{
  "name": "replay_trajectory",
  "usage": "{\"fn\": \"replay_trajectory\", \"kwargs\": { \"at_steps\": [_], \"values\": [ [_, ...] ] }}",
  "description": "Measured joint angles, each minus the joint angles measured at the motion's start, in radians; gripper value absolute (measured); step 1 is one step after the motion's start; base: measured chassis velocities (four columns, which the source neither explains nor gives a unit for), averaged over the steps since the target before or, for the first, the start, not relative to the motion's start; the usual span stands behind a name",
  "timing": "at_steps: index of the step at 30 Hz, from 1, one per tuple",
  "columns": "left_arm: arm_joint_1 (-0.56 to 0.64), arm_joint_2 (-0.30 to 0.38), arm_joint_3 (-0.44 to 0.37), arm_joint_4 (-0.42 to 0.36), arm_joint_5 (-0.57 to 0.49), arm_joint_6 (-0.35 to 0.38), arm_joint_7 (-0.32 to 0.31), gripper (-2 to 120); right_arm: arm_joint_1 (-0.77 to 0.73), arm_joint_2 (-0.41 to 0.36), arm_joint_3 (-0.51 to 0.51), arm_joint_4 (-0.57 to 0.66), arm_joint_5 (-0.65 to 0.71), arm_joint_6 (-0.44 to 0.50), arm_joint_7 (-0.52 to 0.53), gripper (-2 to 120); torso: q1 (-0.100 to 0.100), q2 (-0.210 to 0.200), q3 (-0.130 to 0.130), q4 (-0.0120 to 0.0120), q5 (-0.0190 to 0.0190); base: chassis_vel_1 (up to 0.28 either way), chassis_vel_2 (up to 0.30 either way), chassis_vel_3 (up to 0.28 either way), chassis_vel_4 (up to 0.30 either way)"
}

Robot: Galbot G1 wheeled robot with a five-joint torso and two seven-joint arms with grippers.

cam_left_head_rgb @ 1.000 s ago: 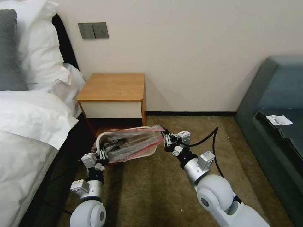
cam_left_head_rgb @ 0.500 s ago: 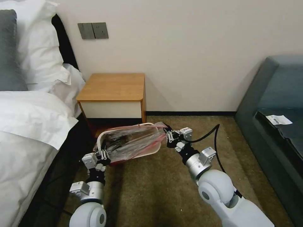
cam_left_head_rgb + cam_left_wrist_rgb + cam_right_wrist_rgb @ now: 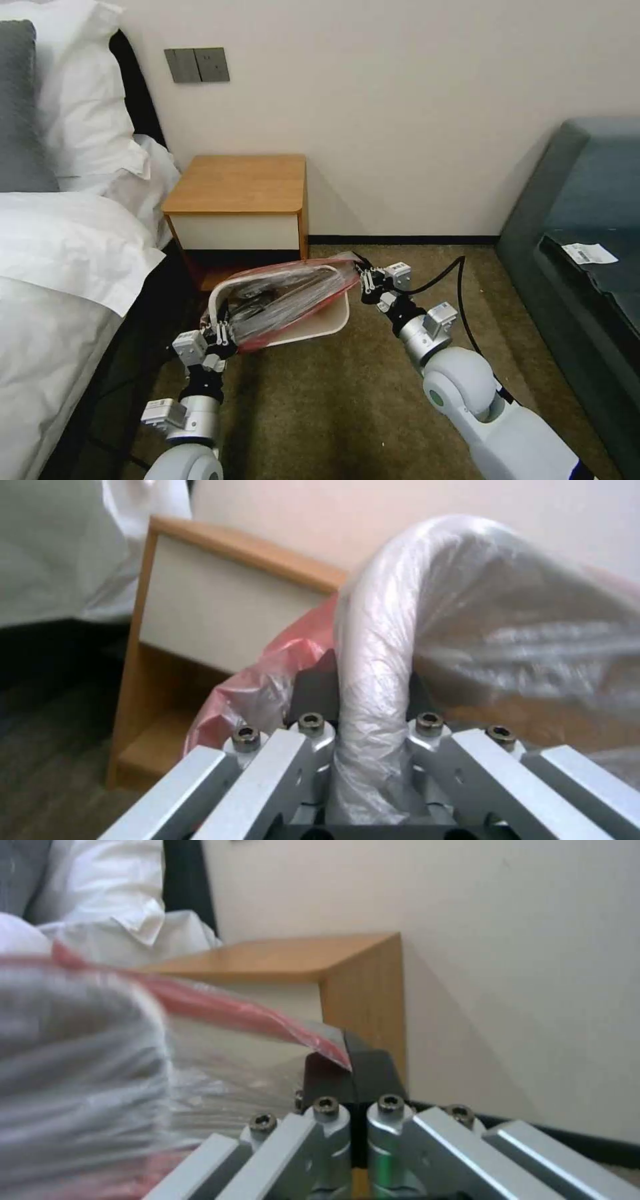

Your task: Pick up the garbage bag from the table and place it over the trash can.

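Table [image 3: 237, 183] stands against the far wall, bed [image 3: 60, 267] on its left, sofa [image 3: 580, 253] well apart on the right. Trash can [image 3: 320, 323] sits on the carpet just in front of the table, tilted. Garbage bag [image 3: 293, 297] stretched across the can's mouth, over its rim. Left gripper [image 3: 219, 331] at the can's near-left corner, clamped on the bag-wrapped rim. Right gripper [image 3: 365, 279] at the far-right corner, pinching the bag's edge. Paper slip [image 3: 589, 253] lies on the sofa seat.
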Motion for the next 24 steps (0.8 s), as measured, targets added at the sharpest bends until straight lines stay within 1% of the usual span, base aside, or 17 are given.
{"fn": "replay_trajectory", "kwargs": {
  "at_steps": [8, 11, 13, 16, 17, 20, 21, 24],
  "values": [
    [0.000, -0.001, 0.002, -0.020, -0.009, 0.000, 0.000, 8, -0.003, -0.003, 0.000, -0.014, 0.000, -0.002, 0.001, 0, 0.000, 0.000, 0.000, 0.0000, 0.0000, 0.000, 0.000, 0.000, 0.000],
    [-0.018, -0.001, -0.005, -0.054, -0.045, 0.010, -0.013, 8, -0.028, -0.009, 0.001, -0.022, -0.004, 0.000, 0.000, 0, 0.000, 0.000, 0.000, -0.0001, 0.0000, 0.000, 0.000, 0.000, 0.000],
    [-0.025, -0.001, -0.008, -0.060, -0.056, 0.014, -0.018, 8, -0.033, -0.010, 0.001, -0.022, -0.004, 0.001, -0.001, 0, 0.000, 0.000, 0.000, -0.0001, 0.0000, 0.000, 0.000, 0.000, 0.000],
    [-0.067, -0.007, -0.021, -0.080, -0.123, 0.039, -0.047, 8, -0.053, -0.012, -0.013, -0.021, -0.020, 0.006, -0.009, 0, 0.000, 0.000, 0.000, -0.0003, 0.0000, 0.000, 0.000, 0.000, 0.000],
    [-0.067, -0.007, -0.021, -0.080, -0.123, 0.039, -0.047, 8, -0.053, -0.012, -0.013, -0.021, -0.020, 0.006, -0.009, 0, 0.000, 0.000, 0.000, -0.0003, 0.0000, 0.000, 0.000, 0.000, 0.000],
    [-0.094, -0.013, -0.024, -0.082, -0.184, 0.060, -0.087, 8, -0.066, -0.007, -0.034, -0.018, -0.042, 0.021, -0.020, 0, 0.000, 0.000, 0.000, -0.0002, 0.0000, 0.000, 0.000, 0.000, 0.000],
    [-0.094, -0.013, -0.024, -0.082, -0.184, 0.060, -0.087, 8, -0.066, -0.007, -0.034, -0.018, -0.042, 0.021, -0.020, 0, 0.000, 0.000, 0.000, -0.0002, 0.0000, 0.000, 0.000, 0.000, 0.000],
    [-0.108, -0.026, -0.016, -0.077, -0.238, 0.082, -0.142, 8, -0.086, 0.007, -0.053, -0.010, -0.089, 0.054, -0.044, 0, 0.000, 0.000, 0.000, -0.0001, 0.0000, 0.000, 0.000, 0.000, 0.000]
  ]
}}
